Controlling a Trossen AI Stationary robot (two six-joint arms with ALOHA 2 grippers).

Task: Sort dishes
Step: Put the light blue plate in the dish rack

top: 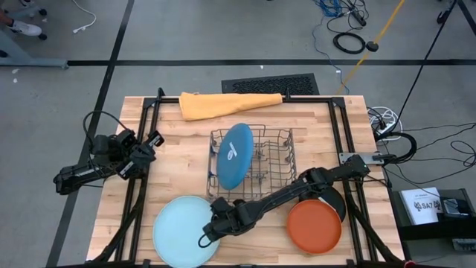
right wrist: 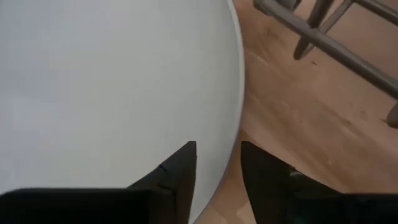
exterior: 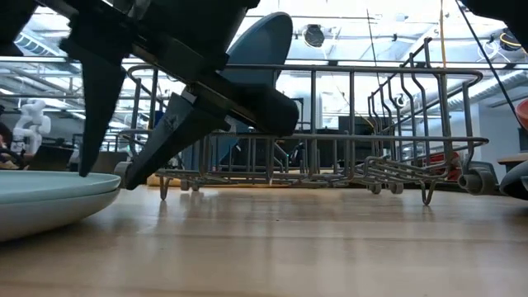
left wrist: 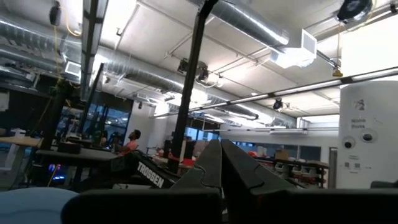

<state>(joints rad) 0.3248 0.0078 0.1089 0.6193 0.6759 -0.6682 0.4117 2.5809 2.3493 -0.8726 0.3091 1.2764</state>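
A large light blue plate (top: pixel 182 222) lies flat at the table's near left. My right gripper (right wrist: pixel 217 162) is at its right rim, open and slanting down. One finger is over the plate and the other beyond the rim, above the wood. A blue plate (top: pixel 234 155) stands on edge in the wire rack (top: pixel 277 160). An orange plate (top: pixel 314 225) lies flat at the near right, with a black plate (top: pixel 336 202) partly hidden under my right arm. My left gripper (left wrist: pixel 221 155) is shut on nothing, raised at the table's left side. My right gripper straddles the light blue plate's right rim (right wrist: pixel 231 155), coming from above and from the right at a slant. One fingertip (exterior: pixel 83 172) is down at the plate's top face and the other beside the rim. I cannot tell whether either one touches the plate.
A folded orange cloth (top: pixel 223 104) lies at the table's far edge. The wire rack stands just beyond my right gripper, in the middle of the table. Bare wood lies between the light blue plate and the orange plate.
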